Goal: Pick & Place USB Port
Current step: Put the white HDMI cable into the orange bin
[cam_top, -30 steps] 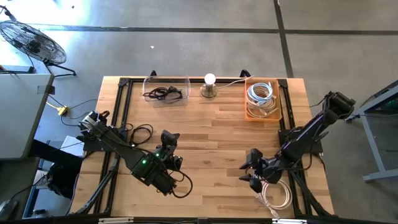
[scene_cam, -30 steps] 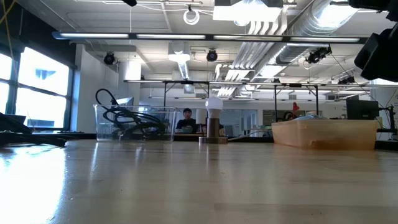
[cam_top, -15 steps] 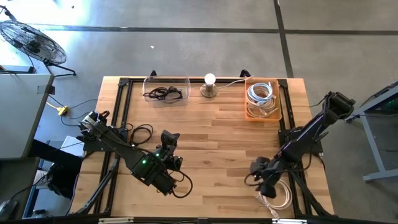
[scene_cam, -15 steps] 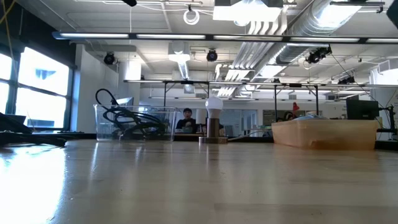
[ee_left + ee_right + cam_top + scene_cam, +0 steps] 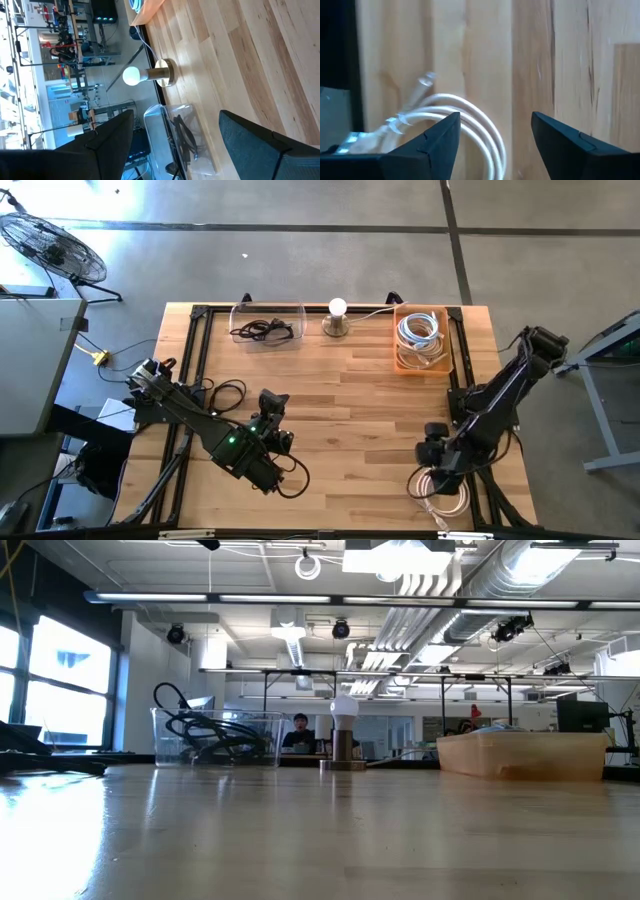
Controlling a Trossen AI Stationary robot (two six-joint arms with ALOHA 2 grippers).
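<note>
Your coiled white USB cable (image 5: 447, 498) is lying on the light wooden table (image 5: 350, 400) at its near right corner — the right gripper (image 5: 495, 145) is hovering directly above it, fingers spread wide and holding nothing. In the right wrist view part of the loop is sitting between the two dark fingers (image 5: 432, 145), its metal plug off to the left. The left gripper (image 5: 170, 145) is waiting over the near left side, open and empty — facing the white bulb on a brass base (image 5: 337, 318) and the clear plastic bin of black cables (image 5: 266, 326).
</note>
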